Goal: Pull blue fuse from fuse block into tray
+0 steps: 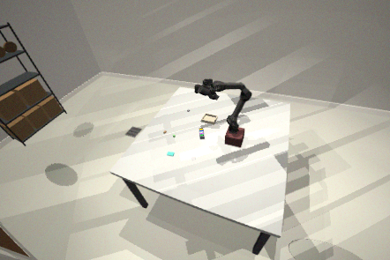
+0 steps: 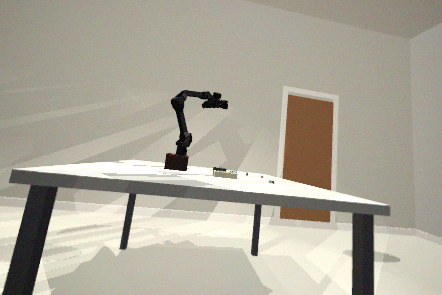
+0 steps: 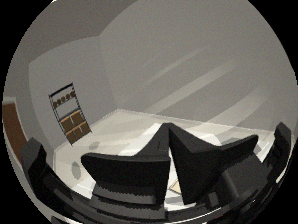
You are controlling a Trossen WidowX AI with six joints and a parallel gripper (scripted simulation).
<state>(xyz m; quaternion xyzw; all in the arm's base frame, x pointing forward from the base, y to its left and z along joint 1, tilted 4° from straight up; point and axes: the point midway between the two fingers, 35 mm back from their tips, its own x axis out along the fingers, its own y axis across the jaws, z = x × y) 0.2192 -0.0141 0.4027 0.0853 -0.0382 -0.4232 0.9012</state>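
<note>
Desk (image 1: pixel 247 196) foreground bare of task parts; nothing moved yet.
Gripper (image 1: pixel 197 89) clenched on nothing, held high; blue fuse apparently seated in fuse block (image 1: pixel 201 133); tray (image 1: pixel 209 119) unfilled.

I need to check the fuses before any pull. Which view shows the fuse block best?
The top view: the fuse block lies unobstructed on the table, its colored fuses faintly distinguishable. The exterior view shows only a low edge-on sliver. The wrist view shows the shut gripper, no block.
</note>
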